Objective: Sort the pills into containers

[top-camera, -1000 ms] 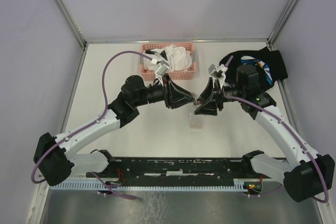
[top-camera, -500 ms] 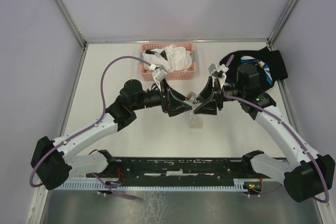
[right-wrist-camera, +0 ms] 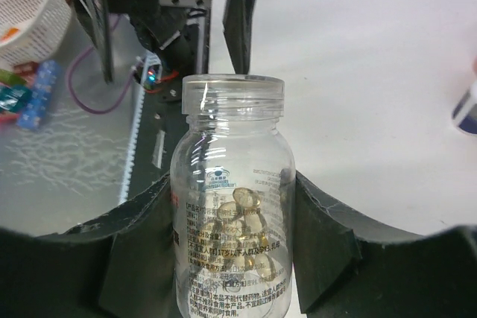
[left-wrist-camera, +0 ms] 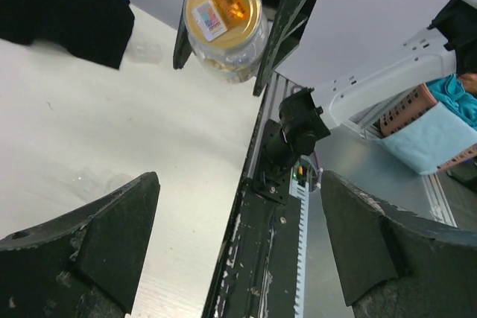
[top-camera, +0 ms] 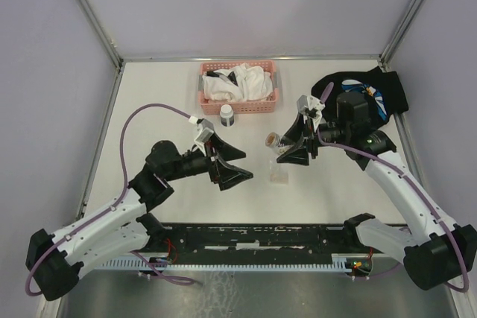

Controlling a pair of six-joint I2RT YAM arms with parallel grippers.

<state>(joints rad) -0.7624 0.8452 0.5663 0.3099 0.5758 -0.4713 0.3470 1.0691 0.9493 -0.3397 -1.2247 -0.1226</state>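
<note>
We see a white bench from above, with the two robot arms reaching in from its near edge.

On the left, the left gripper hangs well above the bench with its jaws spread wide and nothing between them. Just beyond it stands a small dark round item with a white top. This is a vial. Behind that sits a pink mesh plastic basket holding white cloths.

Near the centre, the right gripper grasps a clear round plastic bottle with a printed label, held above the bench. The bottle's threaded neck is closed, with a cap on it. A small heap of amber, glossy capsule pills lies inside it.

Just nearside of the bottle, a small flat rectangular box of clear, colourless plastic lies on the bench. We cannot make out anything inside it. At the far right lies a crumpled black cloth with blue and white patches.

We judge the task to be at an early stage. The bottle is closed and in hand near the box, and the pills are not yet out of it, so all the sorting is left to do.
</note>
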